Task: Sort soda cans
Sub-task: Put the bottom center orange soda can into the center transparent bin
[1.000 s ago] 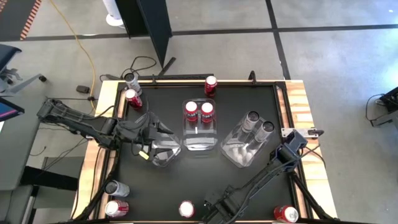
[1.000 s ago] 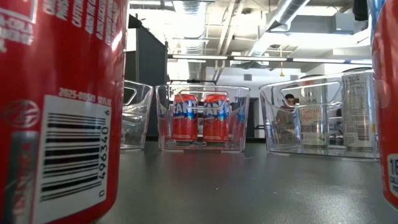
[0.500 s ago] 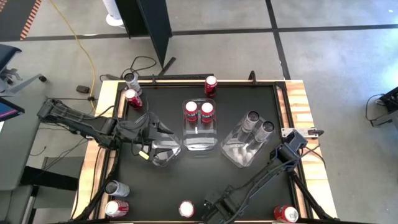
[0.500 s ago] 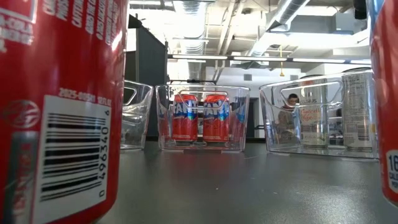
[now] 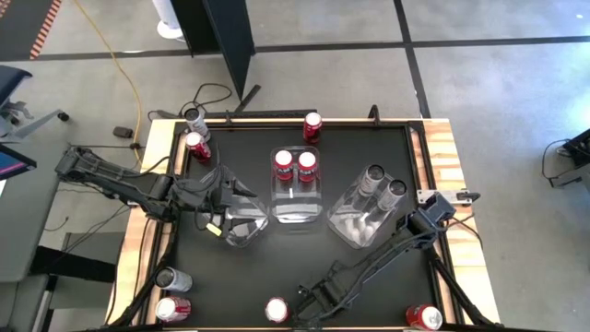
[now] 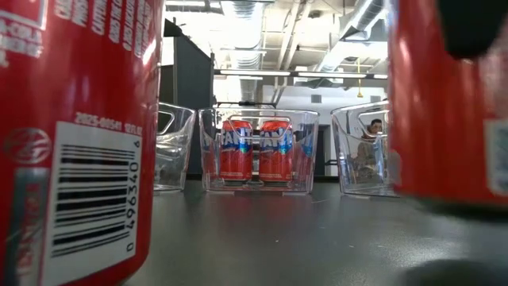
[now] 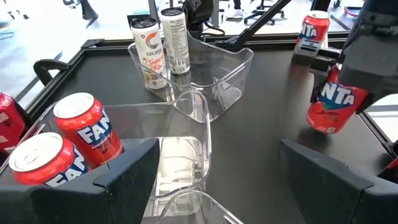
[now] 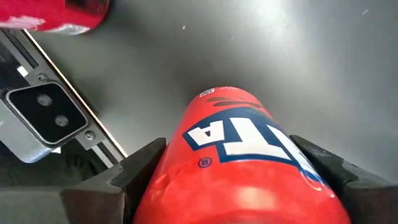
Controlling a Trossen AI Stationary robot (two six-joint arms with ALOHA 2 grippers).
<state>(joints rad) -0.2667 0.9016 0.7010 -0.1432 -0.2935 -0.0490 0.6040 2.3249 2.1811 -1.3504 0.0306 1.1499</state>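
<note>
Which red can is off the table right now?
The red can gripped in the right tool, tilted above the table's front edge; every other red can stands upright.

This is a robotics lab or test workshop set in an open industrial office space. The work table, a black mat framed in wood, stands on a bare grey concrete floor crossed by dark seams, with a yellow cable and black cords trailing over it. The low view shows an unfinished ceiling with exposed ducts and pipes and strip lights. A person sits in the background. Office chair bases stand beyond the table.
</note>
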